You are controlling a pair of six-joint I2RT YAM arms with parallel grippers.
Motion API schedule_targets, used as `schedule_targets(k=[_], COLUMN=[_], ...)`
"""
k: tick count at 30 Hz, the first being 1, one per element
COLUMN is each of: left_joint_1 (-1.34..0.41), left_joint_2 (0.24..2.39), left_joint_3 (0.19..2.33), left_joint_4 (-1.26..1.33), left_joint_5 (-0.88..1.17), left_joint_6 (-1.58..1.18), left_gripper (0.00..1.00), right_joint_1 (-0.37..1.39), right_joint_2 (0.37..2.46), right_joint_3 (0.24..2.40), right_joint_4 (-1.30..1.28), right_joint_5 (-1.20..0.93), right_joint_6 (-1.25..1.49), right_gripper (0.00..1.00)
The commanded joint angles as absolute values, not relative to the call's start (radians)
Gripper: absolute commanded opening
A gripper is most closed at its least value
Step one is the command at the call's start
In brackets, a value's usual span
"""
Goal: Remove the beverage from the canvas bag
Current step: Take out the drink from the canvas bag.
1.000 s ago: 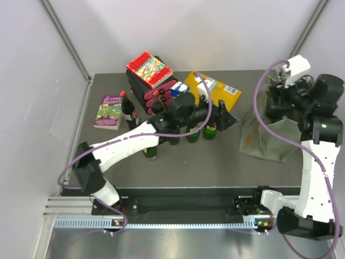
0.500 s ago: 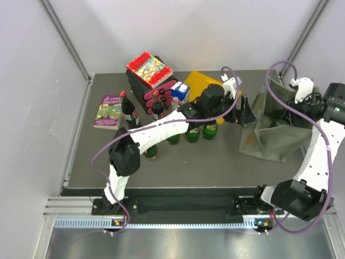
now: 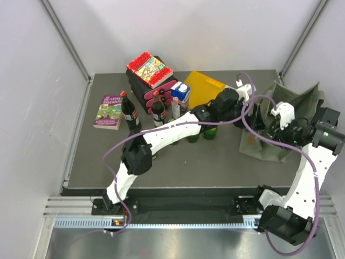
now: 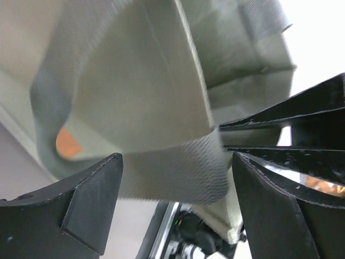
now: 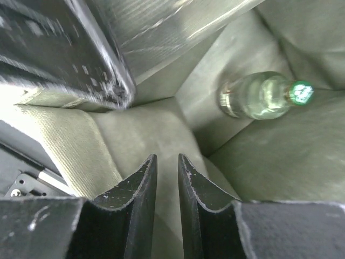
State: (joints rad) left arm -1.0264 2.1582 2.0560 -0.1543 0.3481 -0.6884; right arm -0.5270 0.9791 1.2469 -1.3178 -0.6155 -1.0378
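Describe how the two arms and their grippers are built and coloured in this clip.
Both arms have white link shells with black joint housings and black bases, and a purple cable looping loosely alongside each. The left gripper has thick matte-black wedge fingers; the right gripper has black fingers with scuffed, curved inner edges. No markings are legible.

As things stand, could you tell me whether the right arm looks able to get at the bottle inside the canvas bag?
Probably yes. The right gripper is already at the rim of the canvas bag, and the green-capped bottle lies exposed ahead of it with nothing between. Its fingers are nearly closed and would need to open first.
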Motion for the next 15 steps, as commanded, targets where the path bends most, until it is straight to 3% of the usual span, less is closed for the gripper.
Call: schedule_targets(k=[1,3,8,15], left_joint_1=[-1.048,-1.048,-1.051,-1.051], left_joint_2=[2.169,2.171,2.155,2.169], left_joint_3=[2.103,2.1,2.048,1.994], left_joint_4=[-0.286,-0.31,-0.307,-0.239], left_joint_5=[0.341,0.342,0.402,0.526], left_joint_6=[-0.578,-0.537,-0.483,-0.488], left_gripper=[0.86,0.84,0.65,0.25], right_joint_1=[-0.54,-0.541,-0.548,-0.61], right_joint_2=[0.962,0.959,0.953,0.945], right_joint_3=[1.191,1.174,1.123,1.132], right_joint_4=[-1.387,-1.39,-1.396,-1.356], right_joint_5=[-0.638,-0.641,-0.626,-0.626], right_joint_6=[-1.094,-1.094,-1.083,-0.994], right_gripper=[0.22,0.22,0.22,0.23])
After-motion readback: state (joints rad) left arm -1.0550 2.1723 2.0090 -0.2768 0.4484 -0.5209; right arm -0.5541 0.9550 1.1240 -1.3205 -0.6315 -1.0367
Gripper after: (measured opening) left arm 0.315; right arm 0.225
